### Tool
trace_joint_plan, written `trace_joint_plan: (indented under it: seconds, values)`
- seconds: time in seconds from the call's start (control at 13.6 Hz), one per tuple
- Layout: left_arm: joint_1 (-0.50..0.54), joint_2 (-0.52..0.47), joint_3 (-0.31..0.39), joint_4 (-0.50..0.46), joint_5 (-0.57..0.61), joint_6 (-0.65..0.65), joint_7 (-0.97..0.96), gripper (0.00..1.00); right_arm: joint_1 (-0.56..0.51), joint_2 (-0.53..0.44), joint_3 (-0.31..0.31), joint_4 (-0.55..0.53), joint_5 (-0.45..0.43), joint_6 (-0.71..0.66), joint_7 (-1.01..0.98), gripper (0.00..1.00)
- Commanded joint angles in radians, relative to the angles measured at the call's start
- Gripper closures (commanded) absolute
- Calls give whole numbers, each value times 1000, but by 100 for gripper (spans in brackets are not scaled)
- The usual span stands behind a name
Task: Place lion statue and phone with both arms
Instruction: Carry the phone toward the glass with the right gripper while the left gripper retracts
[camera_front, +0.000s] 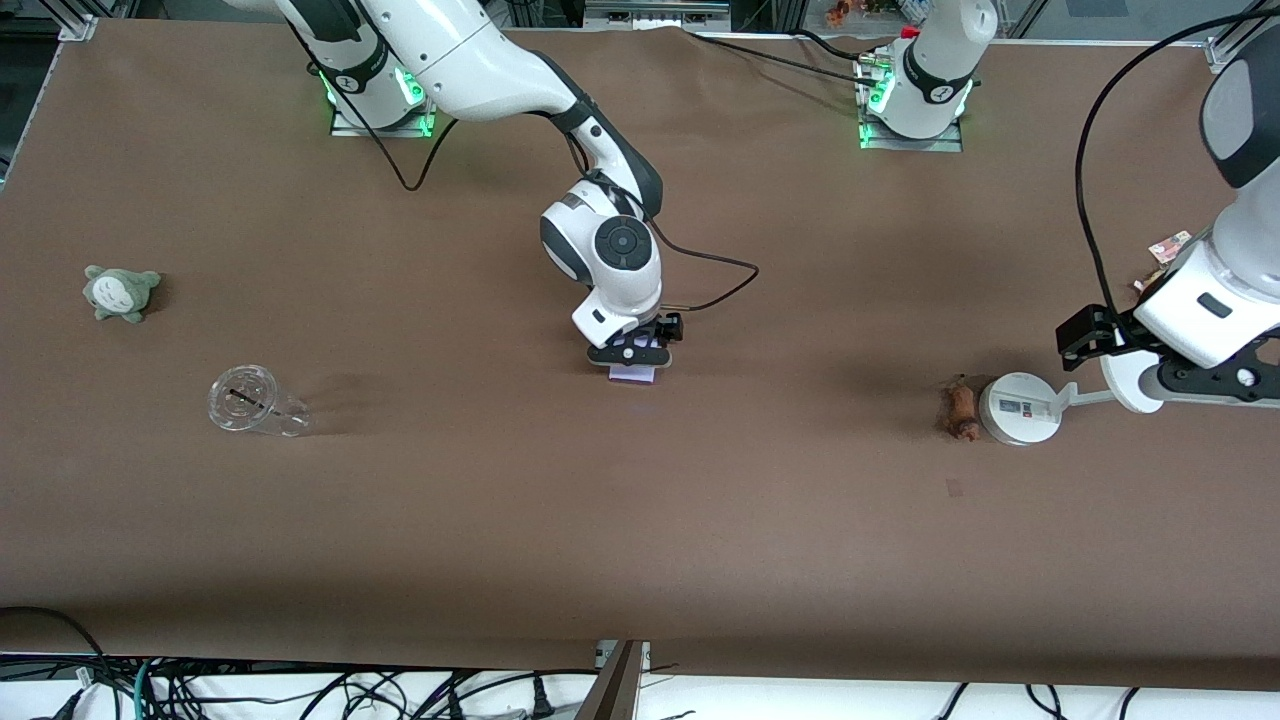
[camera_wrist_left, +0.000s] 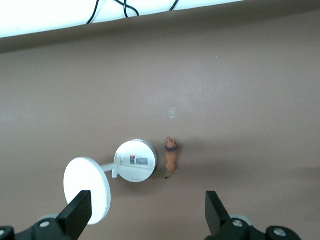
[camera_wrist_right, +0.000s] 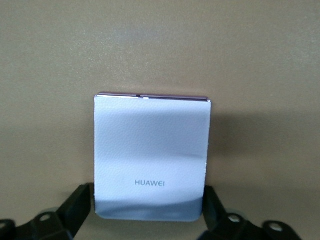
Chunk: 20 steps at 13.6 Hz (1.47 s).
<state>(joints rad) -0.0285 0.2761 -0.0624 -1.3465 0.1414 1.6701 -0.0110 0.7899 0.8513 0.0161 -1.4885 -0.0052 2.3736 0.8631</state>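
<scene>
Right wrist view is giving you the clearest read: the right gripper (camera_wrist_right: 148, 212) is sitting down at the middle of the table with its fingers (camera_wrist_right: 80, 202) hugging the two side edges of the phone (camera_wrist_right: 151, 155). You can't tell for sure whether the pads are squeezing or only bracketing it. The phone is lying flat, or close to flat, on the brown table (camera_front: 500, 500), its HUAWEI lettering near the gripper and its hinge edge pointing away from it. Its outline is nearly square, so its long axis is hard to call.

Over at the left arm's end of the table, you're seeing the left gripper (camera_front: 1085, 338) hanging in the air with its fingers (camera_wrist_left: 77, 212) spread wide and holding nothing, high above the white stand (camera_front: 1020, 408). The lion statue (camera_front: 961, 409) is lying on the table, touching or just beside the stand's round base. Its long axis is running nearer-to-farther from the front camera, but which end is the head is too small to tell.

So you're not halfway yet: phone still on the table between the fingers, lion untouched.
</scene>
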Motion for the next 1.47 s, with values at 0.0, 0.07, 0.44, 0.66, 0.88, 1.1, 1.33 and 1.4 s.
trace_joint_plan:
  seconds: [0.0,0.07,0.44,0.66,0.88,1.1,1.33,1.4]
  values:
    - [-1,9,0,26,-17,-30,17,0,9,8,-10,24,-19,1,22,48]
    - [1,5,0,24,-19,-33,19,0,3,2,-10,25,-16,0,17,61]
    - [12,-18,1,24,-23,-145,29,0,-46,-41,-51,36,-18,-30,-41,61]
    - [7,-179,15,-173,-58,-83,19,0,-80,-86,-129,30,-18,-123,-131,61]
    - [47,-288,13,-361,-72,25,26,0,-139,-126,-209,19,-5,-252,-323,61]
    - [35,-279,0,-344,-71,11,17,0,-234,-153,-214,-19,-5,-283,-433,61]
    - [33,-272,-13,-327,-71,0,17,0,-332,-172,-214,-64,-1,-281,-564,62]
    - [33,-272,-16,-326,-71,0,16,0,-360,-172,-212,-67,16,-290,-614,62]
